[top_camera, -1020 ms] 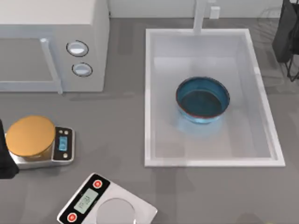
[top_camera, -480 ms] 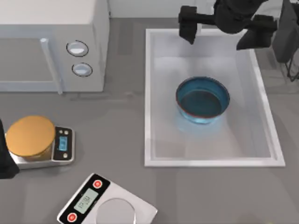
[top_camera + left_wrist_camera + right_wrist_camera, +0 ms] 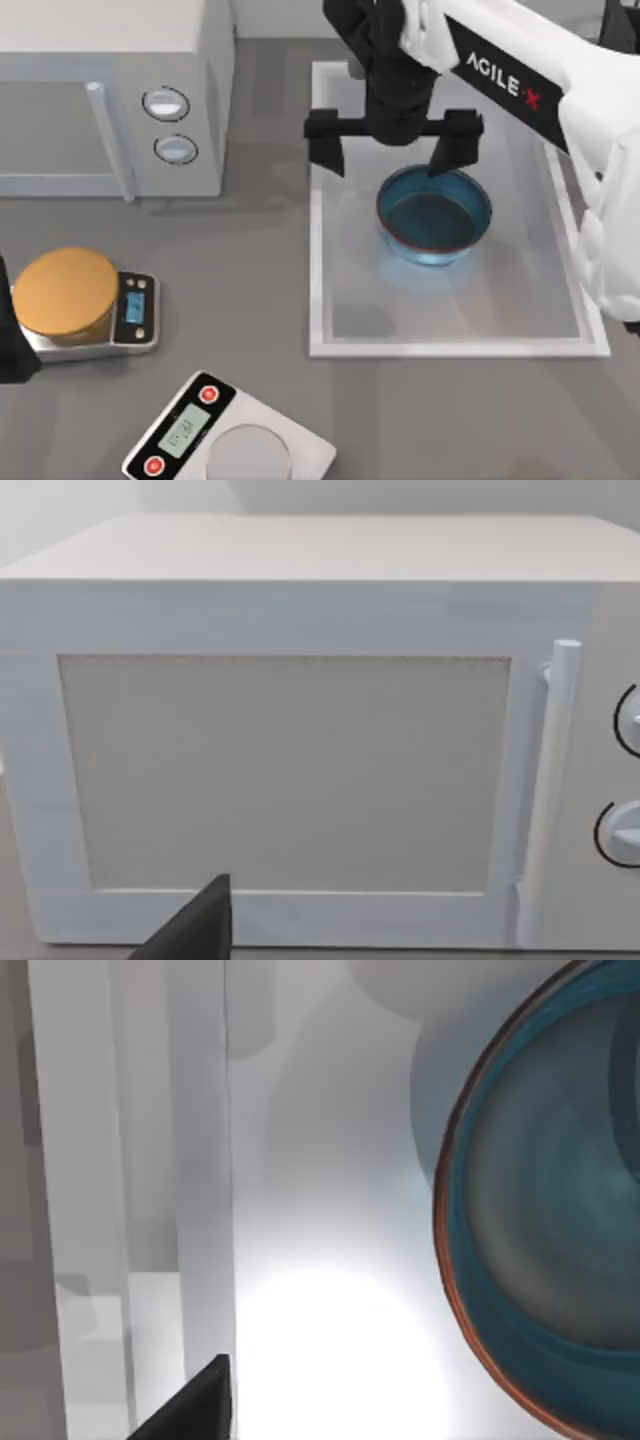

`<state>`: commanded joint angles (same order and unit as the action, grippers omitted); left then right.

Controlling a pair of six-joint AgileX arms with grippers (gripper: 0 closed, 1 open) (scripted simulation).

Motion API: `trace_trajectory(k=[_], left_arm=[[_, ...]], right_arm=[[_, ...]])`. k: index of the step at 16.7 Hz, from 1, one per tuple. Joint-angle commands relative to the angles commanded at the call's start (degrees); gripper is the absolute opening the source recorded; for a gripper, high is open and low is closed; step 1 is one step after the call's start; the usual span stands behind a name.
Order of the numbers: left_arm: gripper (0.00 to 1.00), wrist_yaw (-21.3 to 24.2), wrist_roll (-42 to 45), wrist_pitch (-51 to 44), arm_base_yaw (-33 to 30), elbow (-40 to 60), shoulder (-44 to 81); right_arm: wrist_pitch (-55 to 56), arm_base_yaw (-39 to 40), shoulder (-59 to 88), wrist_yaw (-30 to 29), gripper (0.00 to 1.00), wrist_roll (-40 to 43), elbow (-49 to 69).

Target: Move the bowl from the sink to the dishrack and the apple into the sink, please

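The blue bowl (image 3: 434, 215) with its reddish rim sits upright in the white sink (image 3: 316, 260), toward the far half. My right gripper (image 3: 392, 152) hangs open over the sink, just behind the bowl. One finger is above the bowl's far rim and the other is near the sink's left wall. In the right wrist view the bowl (image 3: 560, 1210) lies close beside a dark fingertip (image 3: 200, 1412). A dark part of the dishrack (image 3: 622, 22) peeks out at the top right corner behind the arm. The apple is out of view.
A white microwave (image 3: 110, 100) stands at the back left and faces the left wrist camera (image 3: 280, 770). An orange-topped scale (image 3: 75, 300) and a flat white scale (image 3: 225, 440) lie at the front left. My left arm (image 3: 8, 345) is parked at the left edge.
My right arm has swung in from the back right and come forward over the sink. Its open gripper moved from above the sink's far edge to just behind the bowl.
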<state>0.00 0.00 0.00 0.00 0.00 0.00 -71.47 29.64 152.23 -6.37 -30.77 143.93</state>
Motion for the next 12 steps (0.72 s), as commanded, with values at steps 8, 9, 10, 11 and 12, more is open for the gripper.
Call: trace_trajectory(k=[8,9,10,11,12], left_arm=[[1.00,0.00,0.00,0.00,0.00,0.00,0.00],[1.00,0.00,0.00,0.00,0.00,0.00,0.00],[1.00,0.00,0.00,0.00,0.00,0.00,0.00],[1.00,0.00,0.00,0.00,0.00,0.00,0.00],[1.00,0.00,0.00,0.00,0.00,0.00,0.00]], right_arm=[[0.66,-0.07,2.25,-0.03,1.00,0.09,1.01],[1.88,-0.08,3.37,-0.05,1.00,0.25,0.94],[3.19,-0.16,4.56,-0.05,1.00,0.37,0.80],[4.58,-0.27,5.69,-0.05,1.00,0.44,0.63],[6.19,-0.39,6.88,-0.05,1.00,0.52,0.46]])
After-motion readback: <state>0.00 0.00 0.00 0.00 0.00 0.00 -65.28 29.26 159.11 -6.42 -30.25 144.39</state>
